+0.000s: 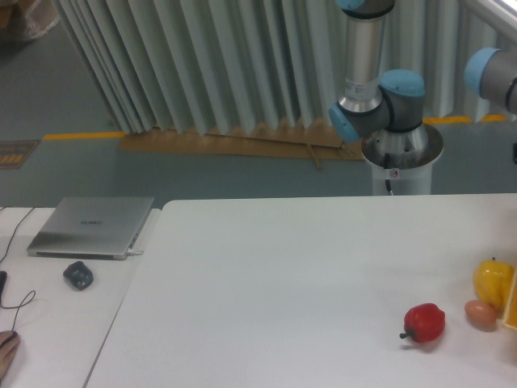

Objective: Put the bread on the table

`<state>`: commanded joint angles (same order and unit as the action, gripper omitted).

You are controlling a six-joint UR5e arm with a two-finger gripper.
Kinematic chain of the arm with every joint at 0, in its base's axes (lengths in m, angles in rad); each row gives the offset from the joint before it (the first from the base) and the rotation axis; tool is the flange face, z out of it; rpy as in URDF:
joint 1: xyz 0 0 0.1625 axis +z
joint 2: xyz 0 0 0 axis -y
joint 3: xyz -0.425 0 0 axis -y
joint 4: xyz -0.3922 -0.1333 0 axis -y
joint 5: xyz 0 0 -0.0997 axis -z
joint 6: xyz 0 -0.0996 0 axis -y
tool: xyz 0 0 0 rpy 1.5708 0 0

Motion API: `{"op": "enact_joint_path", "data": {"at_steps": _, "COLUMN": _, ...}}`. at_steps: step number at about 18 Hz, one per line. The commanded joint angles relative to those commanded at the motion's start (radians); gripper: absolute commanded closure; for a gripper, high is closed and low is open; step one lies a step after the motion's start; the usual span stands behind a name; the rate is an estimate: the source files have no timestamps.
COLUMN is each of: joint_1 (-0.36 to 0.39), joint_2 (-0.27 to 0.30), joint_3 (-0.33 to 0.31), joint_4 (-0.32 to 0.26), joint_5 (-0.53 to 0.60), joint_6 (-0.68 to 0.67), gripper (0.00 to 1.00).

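Observation:
The bread is out of view. The white table (283,283) fills the lower middle and right of the camera view. My gripper has passed beyond the right edge of the frame and does not show; only the arm's blue-capped joints (392,101) and a wrist joint (494,74) at the upper right remain visible.
A red bell pepper (425,322) lies at the table's lower right. Beside it are a small orange-brown fruit (481,314), a yellow fruit (493,282) and a yellow container edge (512,303). A silver laptop (92,226) and mouse (78,275) rest on the left desk.

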<state>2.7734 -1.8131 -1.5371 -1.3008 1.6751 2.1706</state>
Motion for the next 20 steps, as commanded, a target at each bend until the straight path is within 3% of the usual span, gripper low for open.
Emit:
{"op": "enact_joint_path", "data": {"at_steps": 6, "joint_1": 0.022, "joint_2": -0.061, "joint_3": -0.006, "joint_4": 0.084, "joint_5": 0.002, "joint_6": 0.061, "gripper": 0.0}}
{"op": "enact_joint_path", "data": {"at_steps": 14, "joint_1": 0.055, "joint_2": -0.127, "joint_3": -0.003, "joint_4": 0.087, "joint_5": 0.002, "joint_6": 0.063, "gripper": 0.0}}
{"op": "enact_joint_path", "data": {"at_steps": 20, "joint_1": 0.078, "joint_2": -0.144, "joint_3": 0.002, "joint_4": 0.087, "joint_5": 0.002, "joint_6": 0.064, "gripper": 0.0}}
